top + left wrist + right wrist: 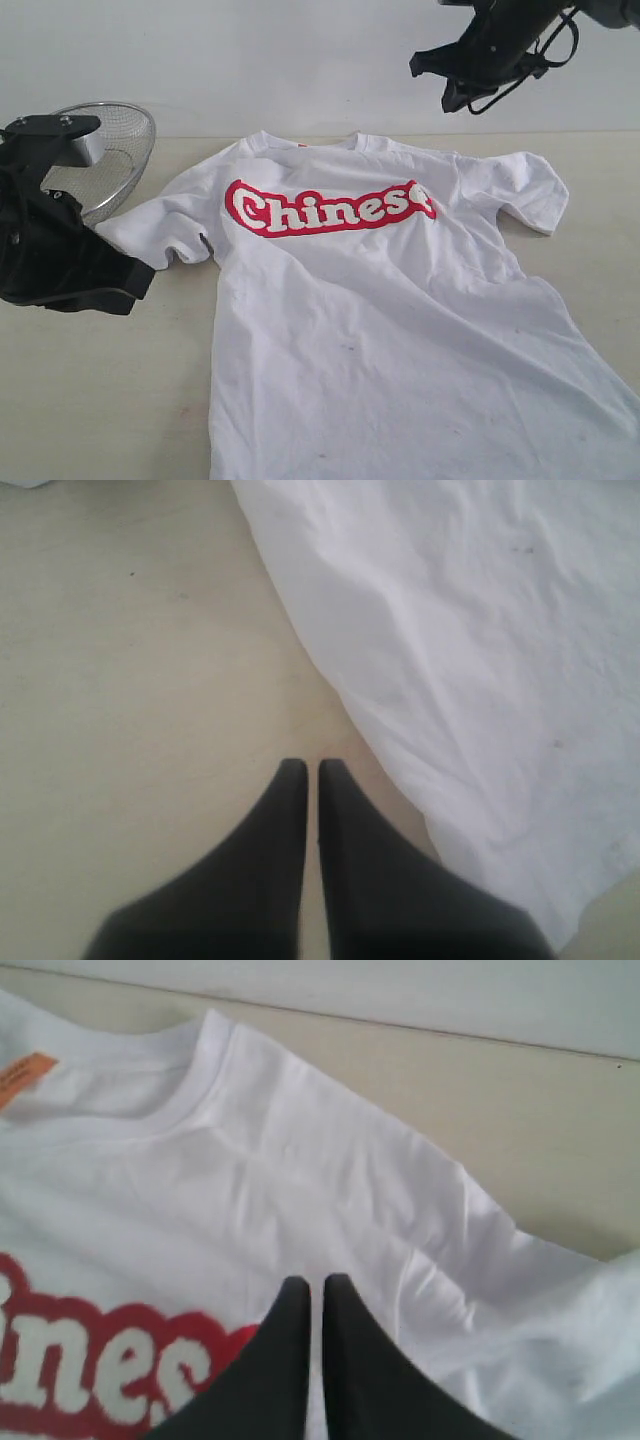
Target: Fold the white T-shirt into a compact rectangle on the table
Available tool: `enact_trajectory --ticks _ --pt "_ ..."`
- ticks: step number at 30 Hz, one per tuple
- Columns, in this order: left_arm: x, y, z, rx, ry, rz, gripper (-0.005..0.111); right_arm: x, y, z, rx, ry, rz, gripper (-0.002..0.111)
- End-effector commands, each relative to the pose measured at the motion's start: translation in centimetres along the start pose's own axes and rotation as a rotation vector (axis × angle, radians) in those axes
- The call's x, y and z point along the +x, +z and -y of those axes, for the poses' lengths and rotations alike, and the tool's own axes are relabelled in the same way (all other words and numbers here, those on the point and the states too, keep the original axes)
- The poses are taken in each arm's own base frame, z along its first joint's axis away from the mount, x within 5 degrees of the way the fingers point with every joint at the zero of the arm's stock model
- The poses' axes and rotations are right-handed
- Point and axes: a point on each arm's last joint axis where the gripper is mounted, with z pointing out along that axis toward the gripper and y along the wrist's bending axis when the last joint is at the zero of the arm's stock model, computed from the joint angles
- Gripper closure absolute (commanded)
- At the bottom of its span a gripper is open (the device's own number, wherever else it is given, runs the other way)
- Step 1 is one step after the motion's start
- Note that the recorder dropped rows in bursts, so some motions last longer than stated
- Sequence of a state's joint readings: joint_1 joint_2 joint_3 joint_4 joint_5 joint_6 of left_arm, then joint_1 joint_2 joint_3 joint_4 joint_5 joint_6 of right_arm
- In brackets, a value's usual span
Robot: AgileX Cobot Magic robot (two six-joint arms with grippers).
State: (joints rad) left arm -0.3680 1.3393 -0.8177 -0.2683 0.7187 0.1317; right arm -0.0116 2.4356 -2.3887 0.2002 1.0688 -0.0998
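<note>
The white T-shirt (400, 310) lies spread face up on the table (100, 400), its red-outlined "Chinese" lettering (330, 208) across the chest and its collar toward the back. My left gripper (312, 768) is shut and empty, hanging over bare tabletop (130, 700) just beside the shirt's side edge (470, 670). My right gripper (314, 1282) is also shut and empty, held above the shirt's shoulder (330, 1160) near the end of the lettering (90, 1370). The orange neck tag (22, 1075) shows at the collar. In the exterior view the right arm (500, 45) hovers high over the back right.
A wire-mesh metal basket (115, 155) stands at the back left, partly behind the left arm (55, 240). A pale wall (300, 60) rises behind the table's far edge. The shirt's lower hem runs out of the exterior view at the bottom.
</note>
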Motion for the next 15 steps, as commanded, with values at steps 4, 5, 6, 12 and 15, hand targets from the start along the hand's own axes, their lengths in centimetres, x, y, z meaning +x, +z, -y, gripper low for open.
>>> enact_trajectory --ticks 4,5,6,12,15 --pt "0.1 -0.1 0.1 0.000 0.009 0.002 0.102 2.2 6.3 3.5 0.102 0.066 -0.053 0.108" --pt "0.1 -0.1 0.1 0.000 0.009 0.003 0.102 2.3 6.7 3.5 0.102 0.067 -0.052 0.108" --pt "0.1 -0.1 0.1 0.000 0.009 0.003 0.102 2.5 7.2 3.6 0.103 0.068 -0.056 0.108" --pt "0.1 -0.1 0.1 -0.001 0.009 0.009 0.102 3.9 8.6 3.8 0.100 0.056 -0.147 0.108" --pt "0.1 -0.1 0.1 -0.001 0.009 0.009 0.102 4.9 9.3 3.9 0.099 0.037 -0.228 0.108"
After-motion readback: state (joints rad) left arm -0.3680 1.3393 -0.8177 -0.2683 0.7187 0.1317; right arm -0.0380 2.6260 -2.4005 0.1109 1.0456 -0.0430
